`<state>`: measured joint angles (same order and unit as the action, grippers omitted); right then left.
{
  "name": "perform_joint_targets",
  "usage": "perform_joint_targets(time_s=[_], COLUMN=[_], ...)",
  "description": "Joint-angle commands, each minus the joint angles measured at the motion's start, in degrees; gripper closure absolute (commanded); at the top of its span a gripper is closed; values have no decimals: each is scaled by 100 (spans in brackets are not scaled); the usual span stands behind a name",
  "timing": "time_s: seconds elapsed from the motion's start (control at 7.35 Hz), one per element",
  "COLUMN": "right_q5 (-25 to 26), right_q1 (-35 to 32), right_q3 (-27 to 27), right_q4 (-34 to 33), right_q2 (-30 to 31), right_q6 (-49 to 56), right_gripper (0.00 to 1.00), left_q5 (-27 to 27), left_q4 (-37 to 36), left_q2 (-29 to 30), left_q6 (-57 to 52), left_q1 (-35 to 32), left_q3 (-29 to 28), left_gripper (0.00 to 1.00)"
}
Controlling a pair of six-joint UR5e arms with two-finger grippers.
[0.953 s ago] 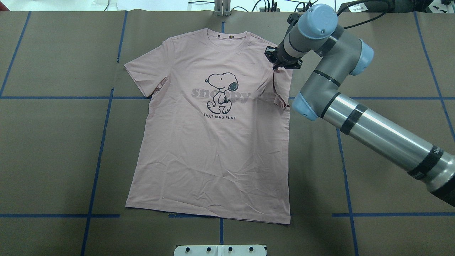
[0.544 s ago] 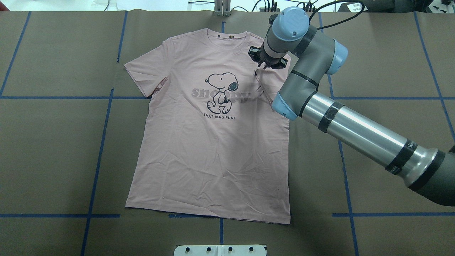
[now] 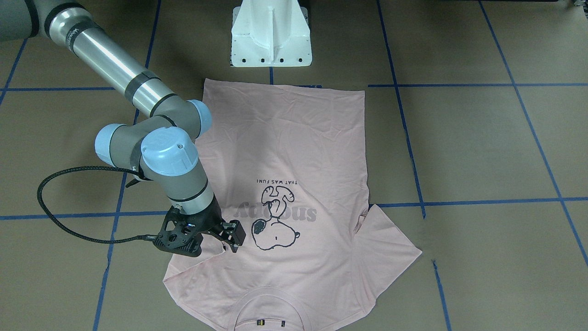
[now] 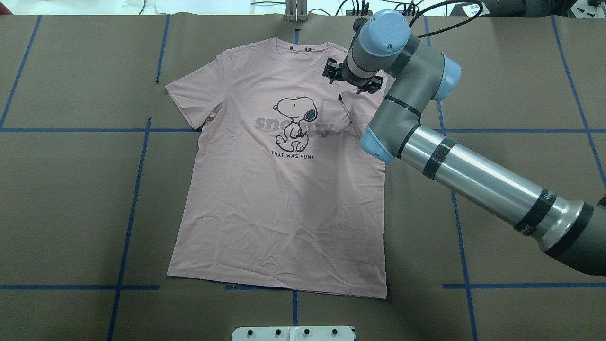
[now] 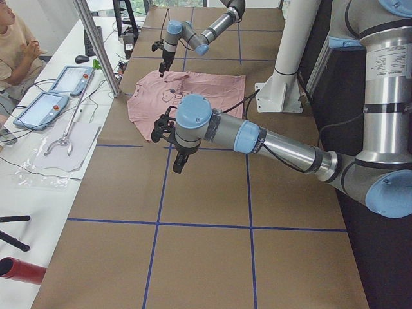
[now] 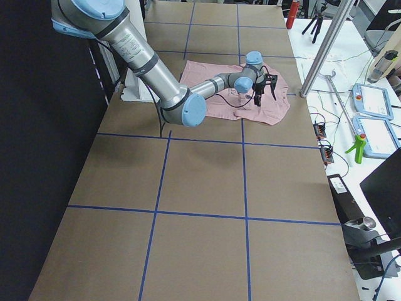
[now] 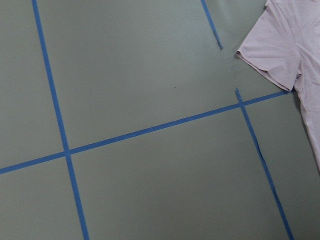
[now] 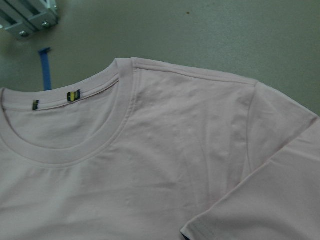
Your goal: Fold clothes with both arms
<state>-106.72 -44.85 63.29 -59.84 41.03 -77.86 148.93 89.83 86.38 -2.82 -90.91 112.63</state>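
The pale pink T-shirt (image 4: 284, 213) lies flat, print up, collar at the far side; it also shows in the front view (image 3: 294, 138). Its sleeve on my right side (image 4: 348, 116) is folded inward onto the chest, beside the dog print (image 4: 296, 121). My right gripper (image 4: 351, 81) hovers just above that shoulder, open and empty; in the front view (image 3: 231, 240) its fingers stand apart over the fabric. The right wrist view shows the collar (image 8: 75, 145) and the folded sleeve edge. My left gripper (image 5: 174, 145) hangs over bare table off the shirt's left; it is open.
The white pedestal base (image 3: 271, 37) stands at the near edge behind the shirt's hem. Blue tape lines (image 4: 137, 189) grid the brown table. A metal bracket (image 4: 296, 10) sits beyond the collar. A side bench with tablets (image 5: 45, 103) runs along the far side.
My right gripper carried the sleeve leftward over the chest, lowered it and let go. The sleeve now lies folded on the shirt and the gripper stands slightly above it.
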Motion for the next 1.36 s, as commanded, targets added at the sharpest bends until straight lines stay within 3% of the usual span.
perform_joint_targets(time_s=[0.0, 0.14, 0.41, 0.68, 0.82, 0.95, 1.22], right_q5=[-565, -909, -1620, -1738, -1695, -1659, -1650], right_q1=[-294, -592, -1129, -1280, -1272, -1272, -1272], right_q3=[628, 1397, 2473, 3256, 3590, 3837, 3988], right_q4=[-36, -27, 25, 26, 34, 34, 34], right_q2=[333, 928, 2036, 2733, 3057, 3287, 3412], right_q6=[113, 287, 971, 992, 983, 974, 974], right_gripper=[0, 0, 0, 0, 0, 0, 0], left_q5=[-31, -39, -895, -1181, -1521, -2064, -2717], left_q4=[733, 1060, 1185, 2408, 3199, 3738, 3989], left_q2=[657, 1113, 2300, 2995, 3321, 3428, 3771], left_q6=[971, 1655, 3289, 4294, 4664, 4851, 4958], left_q1=[590, 1036, 2153, 2665, 2988, 3253, 3597], left_q3=[-676, -1116, -2091, -3406, -4275, -4676, -5170], left_gripper=[0, 0, 0, 0, 2, 6, 14])
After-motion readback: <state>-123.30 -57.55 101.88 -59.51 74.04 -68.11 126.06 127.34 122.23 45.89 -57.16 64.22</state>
